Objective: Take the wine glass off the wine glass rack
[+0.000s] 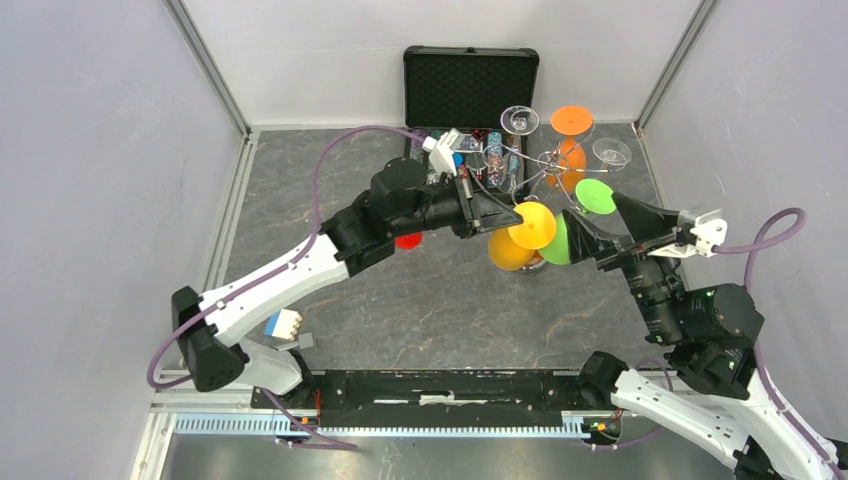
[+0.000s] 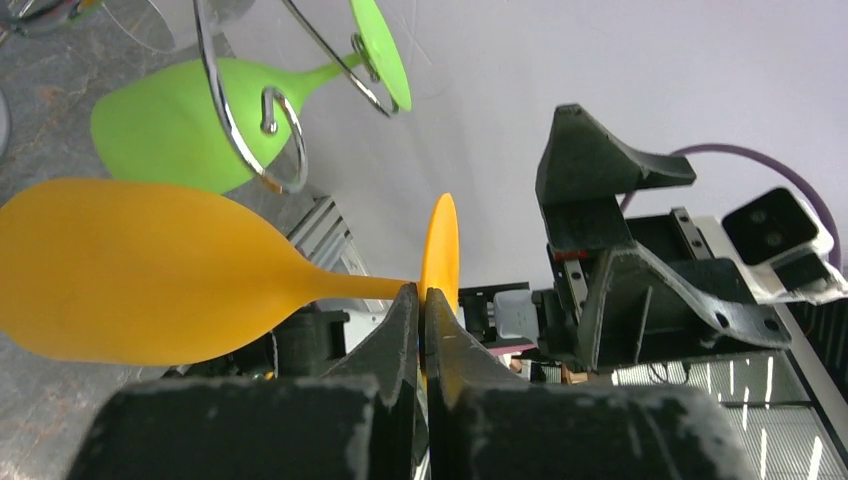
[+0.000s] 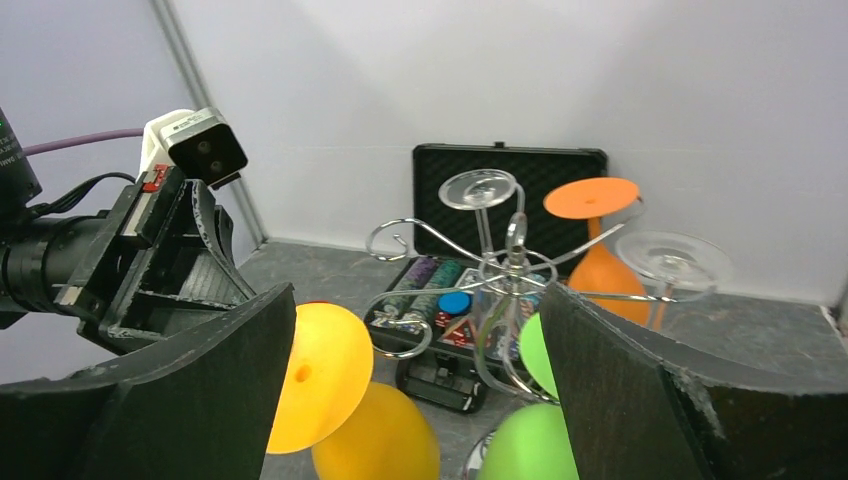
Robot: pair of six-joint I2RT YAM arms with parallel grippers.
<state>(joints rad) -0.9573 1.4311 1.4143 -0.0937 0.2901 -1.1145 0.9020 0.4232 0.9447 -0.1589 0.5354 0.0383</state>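
Observation:
The wine glass rack [image 1: 547, 165] is a silver wire stand at the back middle; it also shows in the right wrist view [image 3: 512, 262]. Clear, orange [image 1: 571, 122] and green [image 1: 595, 196] glasses hang on it upside down. My left gripper [image 1: 512, 216] is shut on the stem of a yellow wine glass [image 1: 532, 226]. In the left wrist view the fingertips [image 2: 421, 295] pinch the stem just below the foot, and the yellow bowl [image 2: 130, 270] lies apart from the empty curled hook [image 2: 272, 125]. My right gripper [image 1: 597, 215] is open and empty beside the green glass [image 3: 530, 445].
An open black case [image 1: 470, 85] with poker chips stands behind the rack against the back wall. A small red object [image 1: 408, 241] lies under the left arm. The two grippers are close together at the rack's near side. Grey walls close in both sides.

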